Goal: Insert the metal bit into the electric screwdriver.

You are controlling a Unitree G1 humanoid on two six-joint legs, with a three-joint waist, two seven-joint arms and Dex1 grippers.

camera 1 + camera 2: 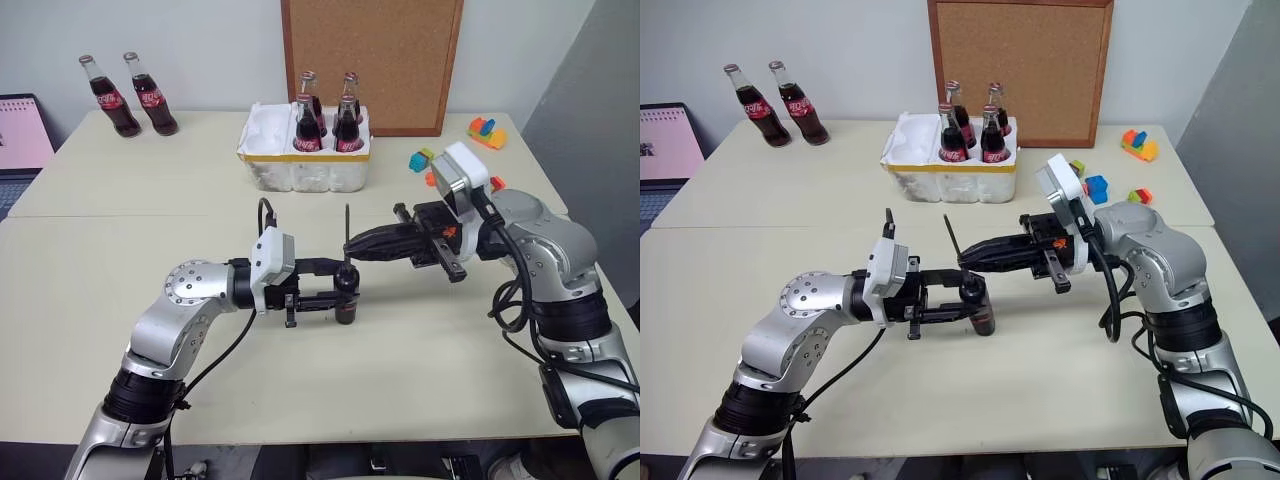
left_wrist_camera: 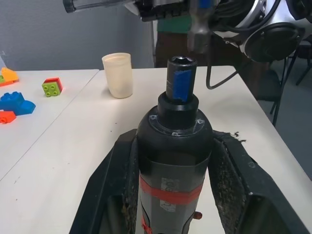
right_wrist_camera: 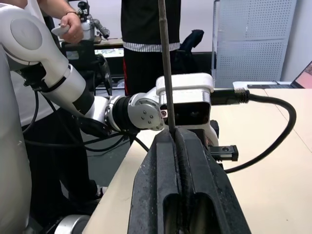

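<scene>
**Spotter:** Your left hand (image 1: 338, 297) is clamped around the electric screwdriver (image 1: 347, 295), holding it upright above the worktop (image 1: 150, 200), the blue-marked socket at the top and open.

**Caller:** And the other side?

**Spotter:** Your right hand (image 1: 352, 246) is pinched tight on the metal bit (image 1: 347, 224). The bit stands close to vertical, its long part rising above the fingertips toward 12 o'clock and leaning slightly, with a short stub below the grip.

**Caller:** So how do the two line up?

**Spotter:** That's what the next move turns on. From the head views the bit sits directly at 12 o'clock of the screwdriver, its lower end just above the socket. Both long axes run nearly parallel, top to bottom. I can't tell whether the stub is touching the socket rim or hanging just clear.

**Caller:** Which arm should do the work?

**Spotter:** In my judgement the right: bring the bit straight down toward 6 o'clock. You hold the screwdriver steady with the left and straighten that slight lean first.
</scene>
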